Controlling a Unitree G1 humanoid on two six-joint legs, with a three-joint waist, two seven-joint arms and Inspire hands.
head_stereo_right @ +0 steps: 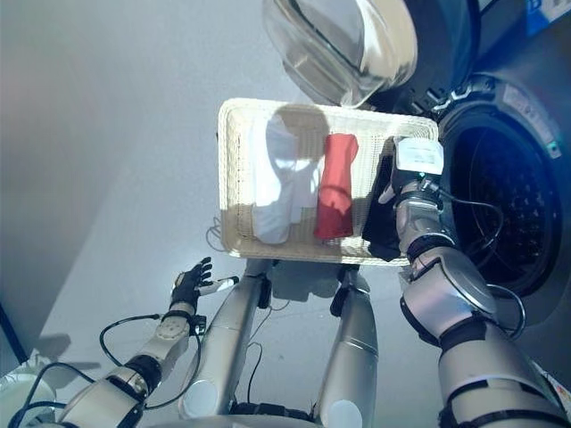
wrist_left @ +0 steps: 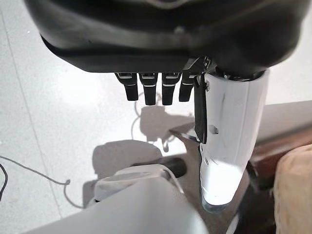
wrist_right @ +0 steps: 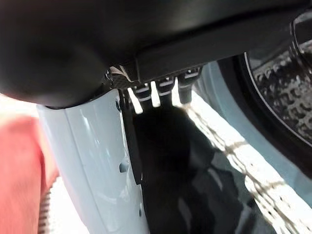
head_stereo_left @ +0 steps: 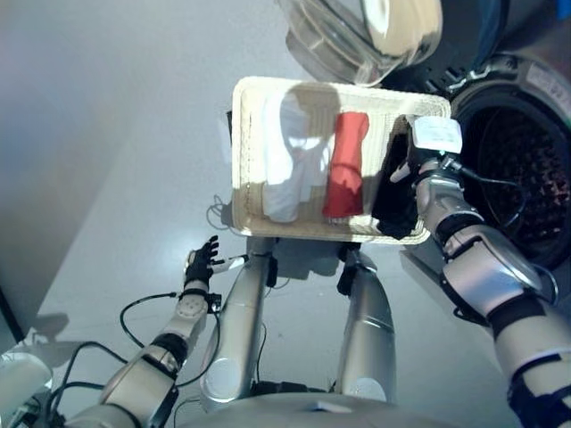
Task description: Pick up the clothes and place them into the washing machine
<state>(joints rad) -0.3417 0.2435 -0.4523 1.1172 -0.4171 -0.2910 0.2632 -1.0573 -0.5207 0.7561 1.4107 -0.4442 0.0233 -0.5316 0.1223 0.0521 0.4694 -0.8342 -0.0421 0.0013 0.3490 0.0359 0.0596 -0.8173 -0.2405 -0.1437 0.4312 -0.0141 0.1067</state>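
Note:
A shallow wicker basket (head_stereo_left: 339,87) stands beside the washing machine (head_stereo_left: 526,178). It holds a white cloth (head_stereo_left: 290,178), a red cloth (head_stereo_left: 345,169) and a black cloth (head_stereo_left: 393,218) at the end nearest the machine. My right hand (head_stereo_left: 409,192) is over the black cloth, fingers straight and reaching down onto it. In the right wrist view the black cloth (wrist_right: 195,185) lies just past the fingers (wrist_right: 161,87), with the red cloth (wrist_right: 19,180) beside the thumb (wrist_right: 92,161). My left hand (head_stereo_left: 201,263) hangs open low over the floor, holding nothing.
The machine's glass door (head_stereo_left: 366,31) stands open above the basket's far edge. The dark drum opening (head_stereo_right: 508,196) is right beside the basket's black-cloth end. The low brown box (wrist_left: 273,151) shows under the basket's corner (wrist_left: 295,190). Grey floor (head_stereo_left: 107,134) spreads to the left.

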